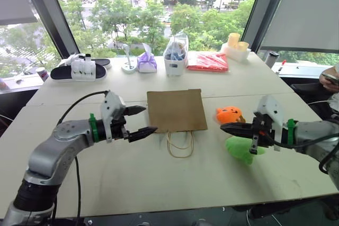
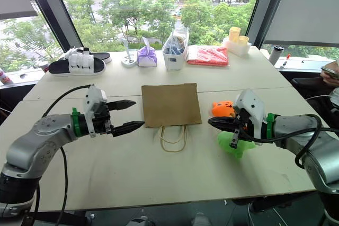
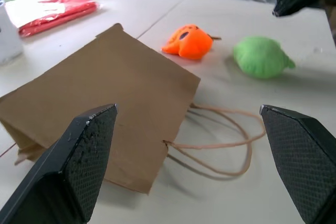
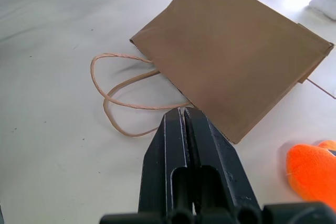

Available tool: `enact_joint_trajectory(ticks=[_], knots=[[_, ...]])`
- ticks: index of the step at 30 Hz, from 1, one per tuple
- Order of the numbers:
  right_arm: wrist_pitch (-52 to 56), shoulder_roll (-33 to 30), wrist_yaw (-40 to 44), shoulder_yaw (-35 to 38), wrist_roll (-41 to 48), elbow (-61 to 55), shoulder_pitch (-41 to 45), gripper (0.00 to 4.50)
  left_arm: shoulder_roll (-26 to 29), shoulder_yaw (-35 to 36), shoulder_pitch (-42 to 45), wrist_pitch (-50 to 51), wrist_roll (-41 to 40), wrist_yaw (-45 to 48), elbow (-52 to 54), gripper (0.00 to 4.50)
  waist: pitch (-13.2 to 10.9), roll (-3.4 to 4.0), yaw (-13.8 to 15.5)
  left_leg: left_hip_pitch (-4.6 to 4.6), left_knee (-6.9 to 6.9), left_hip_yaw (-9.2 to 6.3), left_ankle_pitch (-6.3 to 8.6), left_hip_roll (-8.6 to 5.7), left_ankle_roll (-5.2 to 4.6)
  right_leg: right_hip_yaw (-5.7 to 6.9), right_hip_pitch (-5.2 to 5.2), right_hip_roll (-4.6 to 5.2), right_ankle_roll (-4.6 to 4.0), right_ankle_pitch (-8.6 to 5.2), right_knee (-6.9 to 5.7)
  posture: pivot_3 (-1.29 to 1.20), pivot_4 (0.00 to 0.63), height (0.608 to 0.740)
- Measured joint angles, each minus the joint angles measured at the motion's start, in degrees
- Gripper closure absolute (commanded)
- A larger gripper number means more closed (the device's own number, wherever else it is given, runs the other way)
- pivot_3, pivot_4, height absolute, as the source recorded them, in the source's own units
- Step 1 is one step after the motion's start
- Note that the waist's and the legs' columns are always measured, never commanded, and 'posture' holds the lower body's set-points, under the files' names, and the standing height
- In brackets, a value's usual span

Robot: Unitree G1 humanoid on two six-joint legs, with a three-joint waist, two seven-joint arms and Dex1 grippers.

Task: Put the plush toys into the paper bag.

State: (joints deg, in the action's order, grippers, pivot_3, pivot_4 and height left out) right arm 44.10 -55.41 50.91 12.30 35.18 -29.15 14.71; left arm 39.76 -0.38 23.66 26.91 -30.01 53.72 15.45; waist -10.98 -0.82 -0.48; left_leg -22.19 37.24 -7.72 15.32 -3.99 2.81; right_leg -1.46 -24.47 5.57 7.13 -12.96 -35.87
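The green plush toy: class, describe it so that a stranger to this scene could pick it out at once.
Start at the flat brown paper bag in the middle of the white table. To its right lie two small soft toys; the green plush toy is the one nearer the robot, under the right gripper. Its neighbour, the orange toy, has dark face marks.

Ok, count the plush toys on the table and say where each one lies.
2. The orange plush toy lies right of the paper bag; the green plush toy lies just nearer the robot, under the right gripper.

Head-mounted stereo eyes look forward and down across the tabletop (image 1: 159, 183) toward windows. Both wrist cameras sit low and close, sharing the paper bag (image 3: 105, 93) from opposite sides.
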Motion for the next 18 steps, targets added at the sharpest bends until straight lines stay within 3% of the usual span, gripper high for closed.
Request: enact_joint_trajectory(ticks=[11, 18], knots=[[2.3, 0.7, -4.9, 2.9, 1.7, -6.2, -5.3, 4.50, -2.9, -12.6, 11.2, -30.5, 16.5, 17.4, -22.1, 0.04, 0.0, 0.00, 0.1, -0.10, -0.02, 0.01, 0.01, 0.00, -0.02, 0.02, 0.00, 0.00, 0.02, 0.02, 0.26, 0.00, 0.150, 0.740], [3.8, 2.5, -8.9, 5.6, 3.3, -10.3, -9.4, 4.50, -11.8, -17.0, 18.7, -44.1, 22.6, 20.6, -38.1, 0.04, 0.0, 0.00, 1.0, -0.12, 0.02, 0.02, 0.02, -0.02, -0.04, 0.02, 0.01, 0.00, 0.04, 0.04, 0.29, 0.00, 0.150, 0.740]])
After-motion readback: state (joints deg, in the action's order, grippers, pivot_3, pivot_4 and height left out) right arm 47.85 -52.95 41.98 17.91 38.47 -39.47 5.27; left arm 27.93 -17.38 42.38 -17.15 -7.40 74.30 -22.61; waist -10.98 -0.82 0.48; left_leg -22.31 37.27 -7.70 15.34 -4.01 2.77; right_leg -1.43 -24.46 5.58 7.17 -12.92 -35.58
